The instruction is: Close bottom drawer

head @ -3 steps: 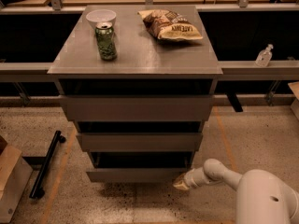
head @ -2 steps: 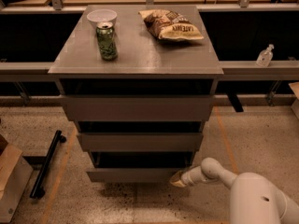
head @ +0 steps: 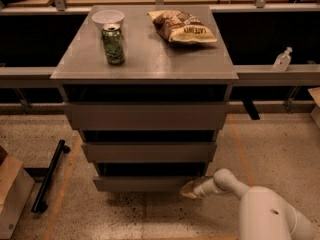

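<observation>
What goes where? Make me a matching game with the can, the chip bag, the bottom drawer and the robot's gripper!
Things:
1 green can
2 chip bag
3 bottom drawer
4 gripper

Places:
A by the bottom drawer's right front corner
B right rear of the cabinet top
C lowest, nearest the floor
D just in front of the white bowl

Pairs: 1-D, 2-B, 3-C, 4-A.

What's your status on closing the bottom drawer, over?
Gripper low, at right end of bottom drawer front. Drawer stands out from the cabinet, not yet closed. Black bar on floor to the left, apart from the drawer.
</observation>
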Robot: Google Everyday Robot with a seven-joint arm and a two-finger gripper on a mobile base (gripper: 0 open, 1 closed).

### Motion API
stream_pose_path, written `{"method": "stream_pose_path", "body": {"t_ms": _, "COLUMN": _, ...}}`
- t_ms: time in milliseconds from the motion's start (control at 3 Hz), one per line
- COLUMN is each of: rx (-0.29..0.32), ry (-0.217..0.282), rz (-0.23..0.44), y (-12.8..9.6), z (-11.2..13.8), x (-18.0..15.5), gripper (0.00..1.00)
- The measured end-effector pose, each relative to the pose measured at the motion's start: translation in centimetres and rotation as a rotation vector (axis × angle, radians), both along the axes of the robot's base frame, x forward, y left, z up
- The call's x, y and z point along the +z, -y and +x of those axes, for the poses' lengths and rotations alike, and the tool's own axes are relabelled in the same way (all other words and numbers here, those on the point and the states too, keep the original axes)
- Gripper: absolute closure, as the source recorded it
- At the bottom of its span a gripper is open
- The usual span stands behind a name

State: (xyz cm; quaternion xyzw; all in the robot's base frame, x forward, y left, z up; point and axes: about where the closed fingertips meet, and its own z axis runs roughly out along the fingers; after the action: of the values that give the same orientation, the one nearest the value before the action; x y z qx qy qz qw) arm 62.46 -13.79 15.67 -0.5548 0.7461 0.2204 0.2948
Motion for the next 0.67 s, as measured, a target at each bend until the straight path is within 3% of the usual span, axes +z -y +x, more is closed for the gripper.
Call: {"method": "stream_pose_path", "body": {"t_ms": 667, "rx": 0.005, "ry": -0.006, "rz": 0.004, "y": -0.46, "z": -0.31, "x": -0.32, "gripper": 0.59}}
